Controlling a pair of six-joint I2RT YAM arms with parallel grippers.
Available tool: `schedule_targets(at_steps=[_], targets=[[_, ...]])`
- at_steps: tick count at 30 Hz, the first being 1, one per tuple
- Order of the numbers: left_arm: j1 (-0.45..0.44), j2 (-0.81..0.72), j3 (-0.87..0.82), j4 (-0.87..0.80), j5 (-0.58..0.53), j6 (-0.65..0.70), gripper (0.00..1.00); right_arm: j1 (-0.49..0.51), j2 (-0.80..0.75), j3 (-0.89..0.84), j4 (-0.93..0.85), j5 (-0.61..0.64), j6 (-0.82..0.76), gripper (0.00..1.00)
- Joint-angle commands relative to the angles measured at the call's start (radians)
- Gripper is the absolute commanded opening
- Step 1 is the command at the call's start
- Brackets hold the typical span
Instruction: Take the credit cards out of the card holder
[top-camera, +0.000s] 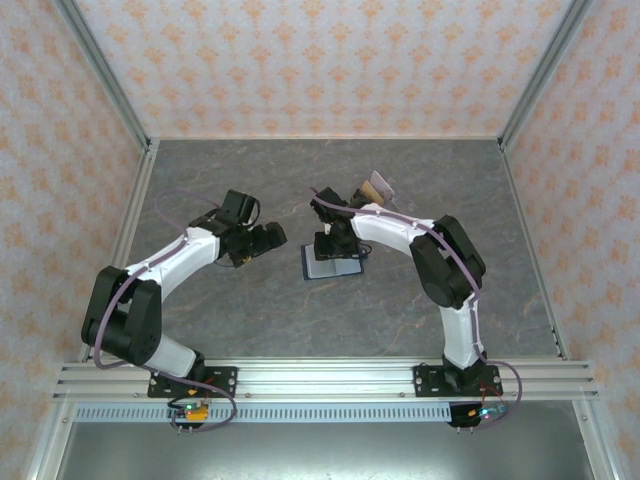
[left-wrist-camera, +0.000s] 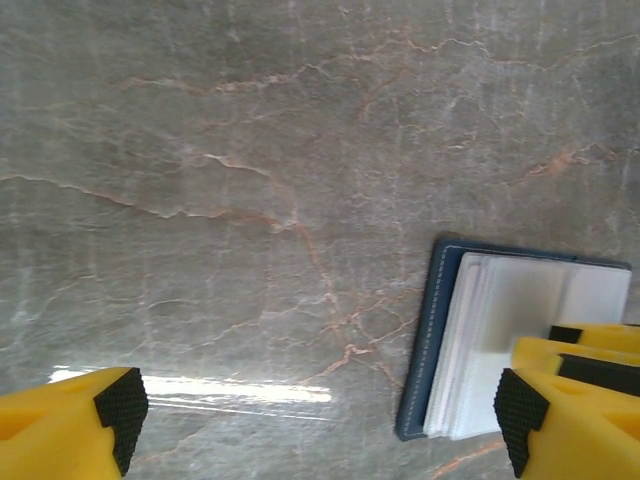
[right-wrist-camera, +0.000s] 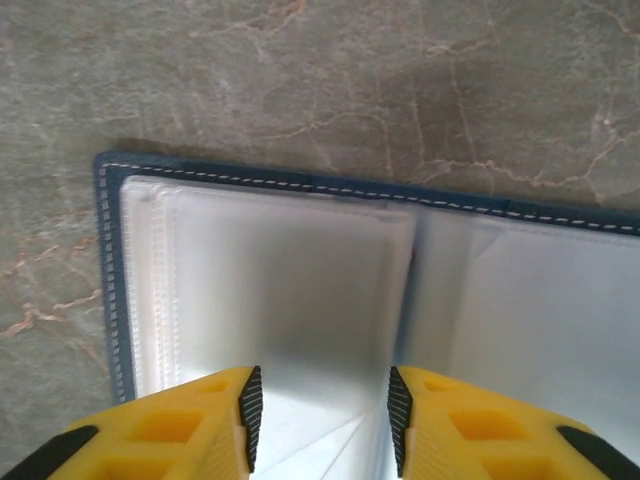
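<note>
Card holder: the card holder (right-wrist-camera: 106, 280) lies spread open and flat about the middle of the table (top-camera: 250, 330), navy cover down and clear sleeves (right-wrist-camera: 300, 270) facing up
Card already out: a brown-orange card (top-camera: 378, 187) lies toward the far edge of the table, right of the middle and well apart from the holder
Right gripper: the right gripper (right-wrist-camera: 322, 415) hangs just over the sleeves beside the centre fold, jaws partway apart with nothing visibly pinched between them
Left gripper: the left gripper (left-wrist-camera: 320, 422) hovers over bare table on the holder's left, jaws spread wide and empty
Handling, cards: probably light, thin, stiff and slick; best pinched by a protruding edge and drawn straight out along the pocket
Handling, holder: likely soft and light, so it may slide or lift with the card unless the other gripper pins its cover edge
Handling, sleeves: floppy and glossy, easy to catch instead of a card
Hard to make out: the sleeves glare white, so I cannot tell whether pale or see-through cards sit inside, nor how many
Cut off: the holder's right half runs out of the right wrist view
Unclear: a pale patch just beside the brown-orange card is too small to identify
</note>
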Motion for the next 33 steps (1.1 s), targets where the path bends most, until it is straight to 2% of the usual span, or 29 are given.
schedule_targets(at_steps=[1, 7, 11, 18, 22, 29, 33], targets=[[-0.031, 0.029, 0.022, 0.039, 0.010, -0.028, 0.91, -0.001, 0.017, 0.021, -0.038, 0.055, -0.061, 0.38], [-0.091, 0.076, 0.069, 0.029, -0.032, -0.069, 0.87, -0.002, 0.014, -0.018, -0.005, 0.080, -0.066, 0.35], [-0.119, 0.114, 0.076, 0.079, 0.002, -0.108, 0.78, -0.003, 0.009, -0.049, 0.024, 0.067, -0.054, 0.32], [-0.160, 0.181, 0.092, 0.157, 0.071, -0.152, 0.53, -0.026, -0.006, -0.098, 0.071, 0.007, -0.023, 0.28], [-0.168, 0.209, 0.095, 0.198, 0.105, -0.172, 0.43, -0.049, -0.017, -0.126, 0.101, -0.030, -0.004, 0.25], [-0.178, 0.246, 0.114, 0.215, 0.144, -0.173, 0.31, -0.066, -0.015, -0.141, 0.116, -0.054, 0.009, 0.22], [-0.188, 0.273, 0.123, 0.230, 0.164, -0.179, 0.28, -0.071, -0.015, -0.146, 0.125, -0.069, 0.012, 0.21]])
